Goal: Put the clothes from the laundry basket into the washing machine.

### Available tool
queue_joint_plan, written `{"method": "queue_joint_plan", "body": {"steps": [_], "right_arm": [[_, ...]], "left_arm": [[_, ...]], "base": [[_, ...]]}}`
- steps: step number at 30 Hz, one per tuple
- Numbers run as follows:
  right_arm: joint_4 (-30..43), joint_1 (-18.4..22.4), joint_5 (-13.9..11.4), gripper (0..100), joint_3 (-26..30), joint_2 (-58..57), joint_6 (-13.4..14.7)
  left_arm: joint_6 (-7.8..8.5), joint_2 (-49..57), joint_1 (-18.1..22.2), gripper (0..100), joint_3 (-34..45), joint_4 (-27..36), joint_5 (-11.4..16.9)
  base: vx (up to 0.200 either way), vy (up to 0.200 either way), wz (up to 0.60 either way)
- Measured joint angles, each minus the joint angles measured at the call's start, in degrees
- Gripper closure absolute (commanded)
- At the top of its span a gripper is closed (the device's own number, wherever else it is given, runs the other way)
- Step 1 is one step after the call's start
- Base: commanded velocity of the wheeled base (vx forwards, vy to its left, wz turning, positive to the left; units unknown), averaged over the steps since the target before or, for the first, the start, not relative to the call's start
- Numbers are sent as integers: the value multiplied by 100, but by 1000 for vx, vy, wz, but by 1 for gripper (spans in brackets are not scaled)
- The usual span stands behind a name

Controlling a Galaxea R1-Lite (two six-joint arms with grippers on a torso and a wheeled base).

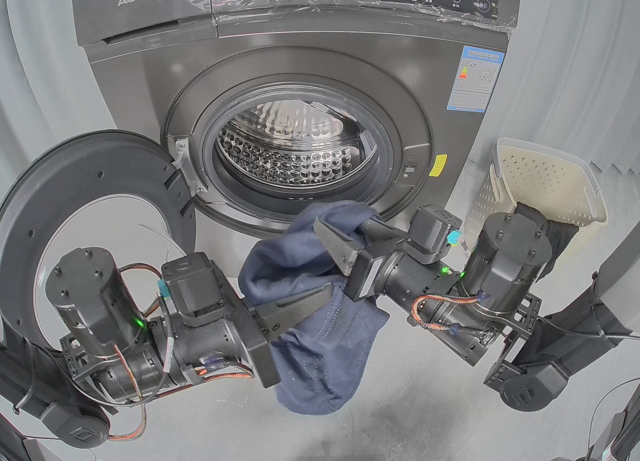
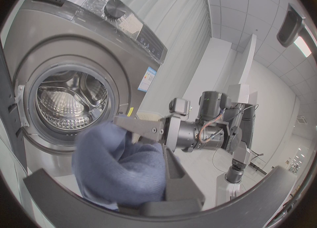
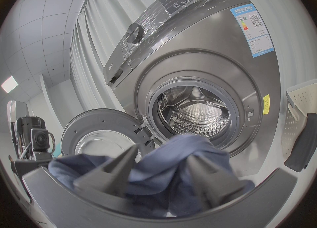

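Observation:
A blue garment [image 1: 320,356] hangs in front of the washing machine [image 1: 287,56], just below its open drum [image 1: 290,142]. My left gripper [image 1: 320,296] is shut on its lower fold, and cloth hides one finger [image 2: 175,172]. From the basket side, my right gripper [image 1: 340,222] is open around the upper bunch, which bulges between its fingers [image 3: 109,176]. The two grippers almost meet at the garment [image 2: 115,166]. The drum [image 3: 194,116] holds no clothes. The cream laundry basket [image 1: 553,182] stands right of the machine, with a dark garment [image 3: 302,143] draped over its rim.
The round machine door [image 1: 87,176] is swung fully open to the left, close behind my left arm. Grey floor [image 1: 427,402] lies open below the hanging cloth. Pale curtains [image 1: 580,49] flank the machine.

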State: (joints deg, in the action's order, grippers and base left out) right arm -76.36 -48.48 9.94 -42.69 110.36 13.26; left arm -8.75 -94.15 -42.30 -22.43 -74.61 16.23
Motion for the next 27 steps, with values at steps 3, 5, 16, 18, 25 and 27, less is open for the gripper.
{"method": "queue_joint_plan", "body": {"steps": [3, 5, 16, 18, 25, 27], "right_arm": [[-16, 9, 11, 0, 33, 5, 12], [-17, 22, 16, 0, 124, -2, 17], [-33, 41, 18, 0, 758, -229, -10], [-33, 41, 18, 0, 887, -276, -13], [-63, 41, 11, 0, 1436, -372, -18], [-126, 44, 10, 0, 1541, -374, -21]], "left_arm": [[-11, 101, 5, 100, -2, -9, 2], [-24, 129, 11, 100, -22, 0, -11], [-49, -23, 295, 100, -113, -419, -68], [-46, -69, 324, 100, -149, -471, -79], [-46, -183, 363, 100, -345, -602, -304], [-46, -194, 391, 100, -438, -613, -351]], "base": [[0, 0, 0], [0, 0, 0], [0, 0, 0], [0, 0, 0], [0, 0, 0], [0, 0, 0]]}}
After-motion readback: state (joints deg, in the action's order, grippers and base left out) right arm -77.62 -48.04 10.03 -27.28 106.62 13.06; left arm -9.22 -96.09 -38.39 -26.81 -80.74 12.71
